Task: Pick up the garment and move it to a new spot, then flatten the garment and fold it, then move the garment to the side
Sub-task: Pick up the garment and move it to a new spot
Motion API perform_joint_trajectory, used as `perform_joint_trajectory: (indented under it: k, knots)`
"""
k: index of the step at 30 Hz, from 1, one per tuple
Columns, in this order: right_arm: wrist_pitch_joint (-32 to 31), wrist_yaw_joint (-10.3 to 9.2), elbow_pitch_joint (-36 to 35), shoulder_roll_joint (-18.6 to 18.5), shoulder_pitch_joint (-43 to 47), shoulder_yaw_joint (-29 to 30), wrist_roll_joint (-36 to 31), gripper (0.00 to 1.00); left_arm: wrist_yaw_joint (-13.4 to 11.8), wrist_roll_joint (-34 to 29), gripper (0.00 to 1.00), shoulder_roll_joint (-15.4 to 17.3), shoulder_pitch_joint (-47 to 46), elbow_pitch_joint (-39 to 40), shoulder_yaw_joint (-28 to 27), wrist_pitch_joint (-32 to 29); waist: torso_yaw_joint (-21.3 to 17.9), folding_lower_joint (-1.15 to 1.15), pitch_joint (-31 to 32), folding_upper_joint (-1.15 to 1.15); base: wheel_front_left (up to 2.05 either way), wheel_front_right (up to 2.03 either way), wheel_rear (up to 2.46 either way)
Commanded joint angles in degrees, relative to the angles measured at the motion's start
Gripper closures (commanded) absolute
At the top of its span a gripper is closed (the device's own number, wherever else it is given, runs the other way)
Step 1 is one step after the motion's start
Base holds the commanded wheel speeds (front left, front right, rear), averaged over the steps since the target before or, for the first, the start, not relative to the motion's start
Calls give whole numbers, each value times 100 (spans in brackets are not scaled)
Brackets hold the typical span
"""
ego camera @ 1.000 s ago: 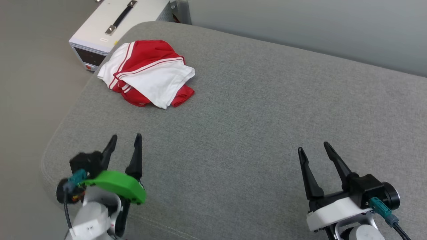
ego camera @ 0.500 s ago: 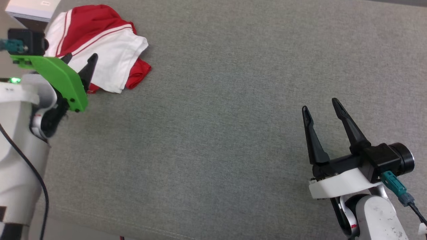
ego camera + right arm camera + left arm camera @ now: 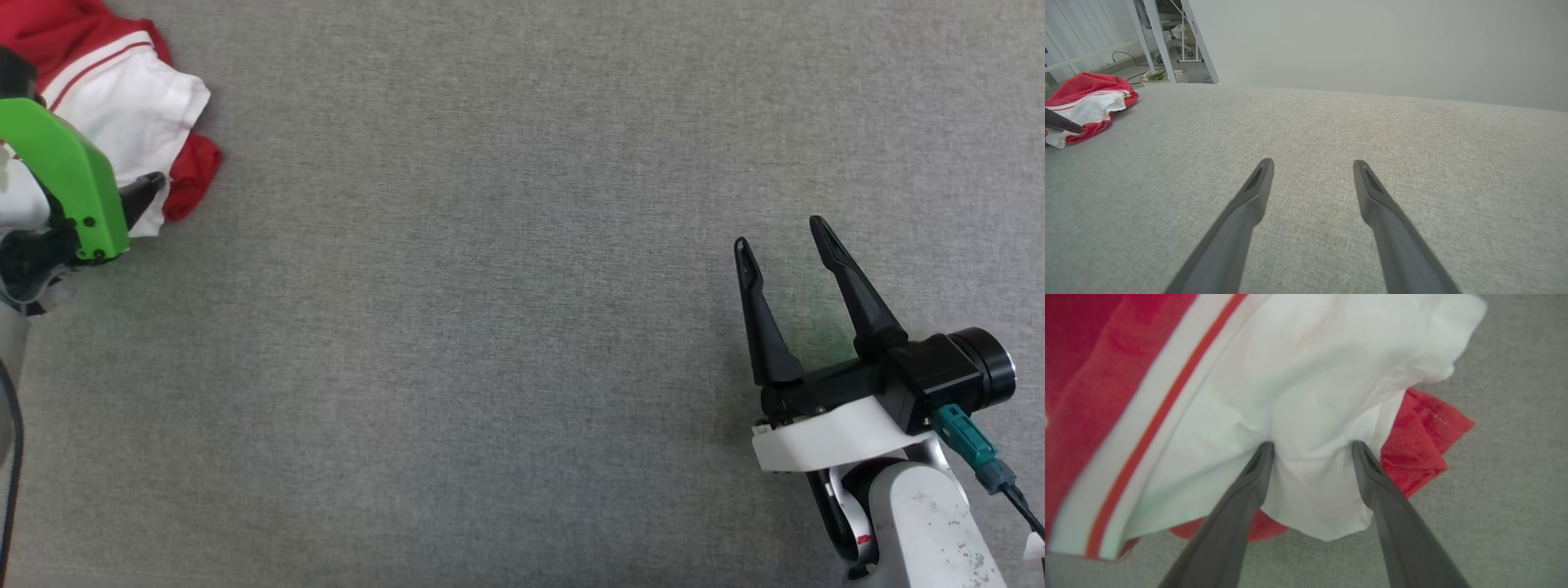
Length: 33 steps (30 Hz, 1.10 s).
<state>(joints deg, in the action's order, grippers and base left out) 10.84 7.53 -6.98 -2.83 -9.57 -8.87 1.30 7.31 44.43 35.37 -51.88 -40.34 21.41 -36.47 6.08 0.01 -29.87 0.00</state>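
Surface was a grey woven cushion, flat, with a fine heathered weave and even lighting. Garment lay bunched toward the cushion's far left (top-left of the head view, partly cut off by the frame). A white sleeve panel was on top, red mesh body poked out beneath it, and red-and-white stripe trim ran along one edge. Left hand was on the garment, fingers spread, both tips pressed into the white fabric, which dimpled around them. It was not clamped on anything. Green bracket on that wrist hid part of the shirt from the head camera. Right hand sat well apart over bare cushion at lower right, fingers spread, holding nothing (contact with the weave: couldn't tell). Room, from the right wrist view: plain pale wall behind the cushion's far edge, white frame legs at far left. A small pale basket stood on the floor by the legs, with a dark cable nearby.
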Motion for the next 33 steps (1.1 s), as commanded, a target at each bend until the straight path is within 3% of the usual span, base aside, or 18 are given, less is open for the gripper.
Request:
perform_joint_trajectory:
  k: [1,4,5,6,7,10,16,24,30,33]
  knots:
    - [19,-4,-24,-14,-74,11,-46,0,17,47,0,18,-44,-116,37,-66,-158,-1,-158,0,0,0,0]
    - [12,-4,-17,-14,-83,17,-63,0,17,224,0,-61,7,-266,72,-96,-165,-1,-148,0,0,0,0]
    - [7,-4,-15,-13,-83,25,-70,0,17,307,9,-93,41,-286,106,-139,-160,-1,-133,0,0,0,0]
    - [5,-4,-11,-13,-81,33,-75,0,17,378,91,-114,64,-278,128,-146,-152,-1,-116,0,0,0,0]
    - [3,-4,-5,-15,-77,44,-86,0,17,478,100,-135,91,-266,127,-114,-137,-1,-86,0,0,0,0]
    - [-2,-4,29,-15,-52,67,-101,0,17,688,100,-152,151,-231,88,64,-103,-1,31,0,0,0,0]
    - [71,-4,205,-14,53,126,-49,0,-86,858,100,-94,259,-165,-229,1000,-61,-1,489,0,0,0,0]
    - [225,-4,545,-7,373,311,122,0,-73,1094,100,-378,654,681,-429,1647,19,-1,1340,0,0,0,0]
    - [312,-4,716,-6,513,427,297,0,-365,1010,100,-627,1042,1713,-216,1618,-79,-1,1858,0,0,0,0]
    - [359,-4,793,-6,575,742,396,0,-691,745,100,-835,1382,2269,177,1469,-240,-1,2179,0,0,0,0]
